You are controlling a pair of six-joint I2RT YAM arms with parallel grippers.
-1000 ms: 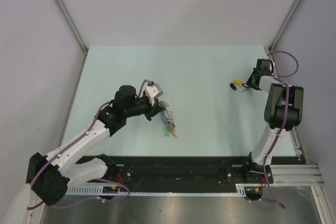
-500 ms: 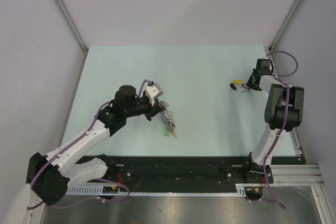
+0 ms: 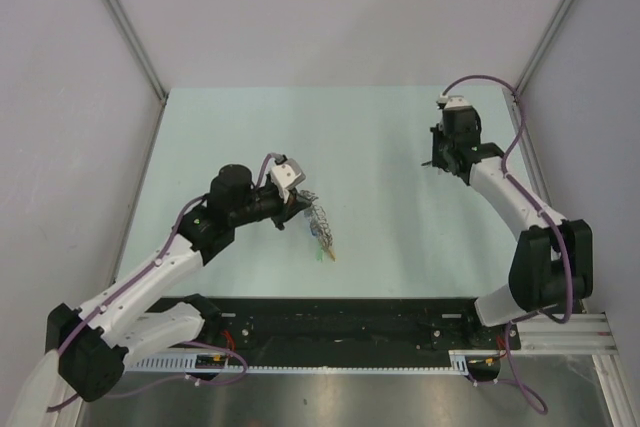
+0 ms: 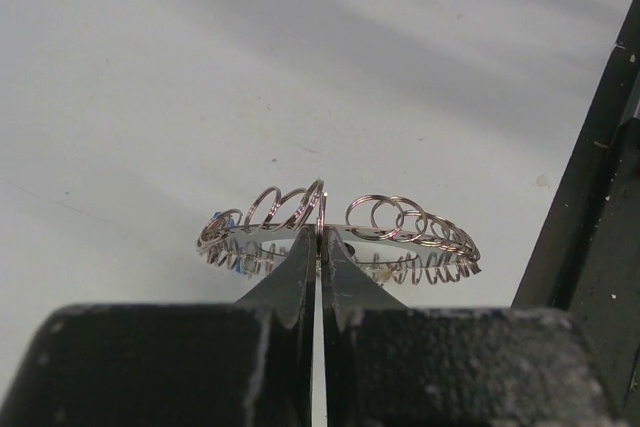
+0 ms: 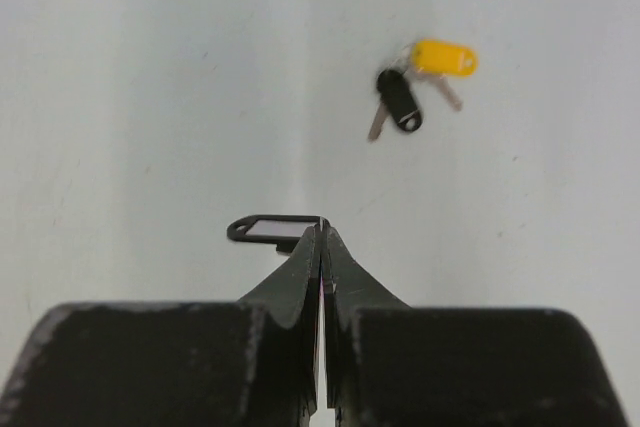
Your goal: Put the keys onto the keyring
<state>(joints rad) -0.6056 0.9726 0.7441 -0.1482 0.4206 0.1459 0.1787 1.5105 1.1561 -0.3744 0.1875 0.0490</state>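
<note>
Now: L hand (image 4: 320, 237) tight on keyring (image 4: 400, 222), R hand (image 5: 322, 232) tight on key with black-framed tag (image 5: 240, 229), keys (image 5: 405, 107) loose on table (image 5: 150, 97).

Two keys (image 5: 402, 105) on table, one key in R hand, one keyring (image 4: 400, 222)

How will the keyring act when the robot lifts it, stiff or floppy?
Probably stiff: the keyring is a springy wire coil round one hoop, so it should keep its round shape. It is likely light, being thin wire. The left gripper pinches only the thin hoop, so it might twist.
</note>
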